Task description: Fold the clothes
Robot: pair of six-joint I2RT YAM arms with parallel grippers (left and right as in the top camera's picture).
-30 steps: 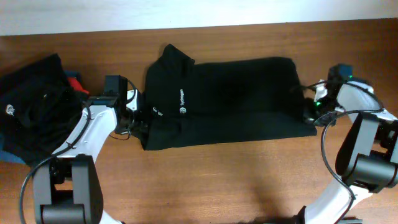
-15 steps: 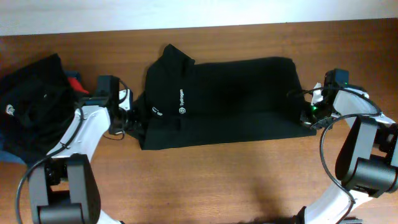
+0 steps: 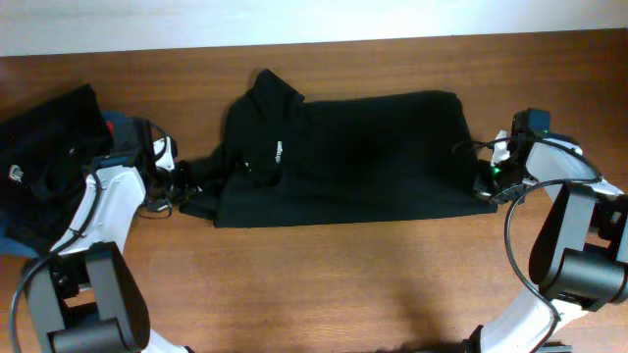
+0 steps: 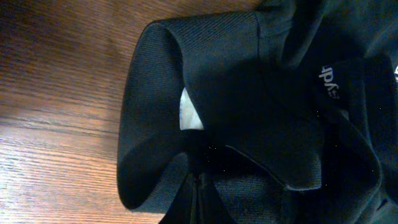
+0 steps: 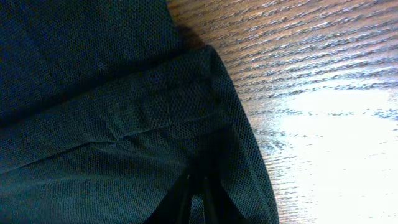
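Note:
The black collared shirt [image 3: 363,147] lies folded lengthwise across the middle of the table, collar at the left, with white lettering [image 3: 278,152] near the collar. My left gripper [image 3: 186,181] is shut on the shirt's left end; the left wrist view shows the collar fabric [image 4: 205,99], a white tag [image 4: 189,115] and the jaws closed on the cloth [image 4: 200,199]. My right gripper [image 3: 488,176] is shut on the shirt's right hem corner, seen in the right wrist view [image 5: 199,193] with the hem [image 5: 236,124] wrapped round the jaws.
A heap of other black garments [image 3: 44,167] lies at the far left with a red item [image 3: 116,126] and a blue one beside it. Bare wooden table [image 3: 343,284] lies in front of the shirt.
My left gripper has moved left, pulling the shirt's collar end with it and stretching the shirt; the chest logo has partly folded out of sight. The right gripper has shifted slightly.

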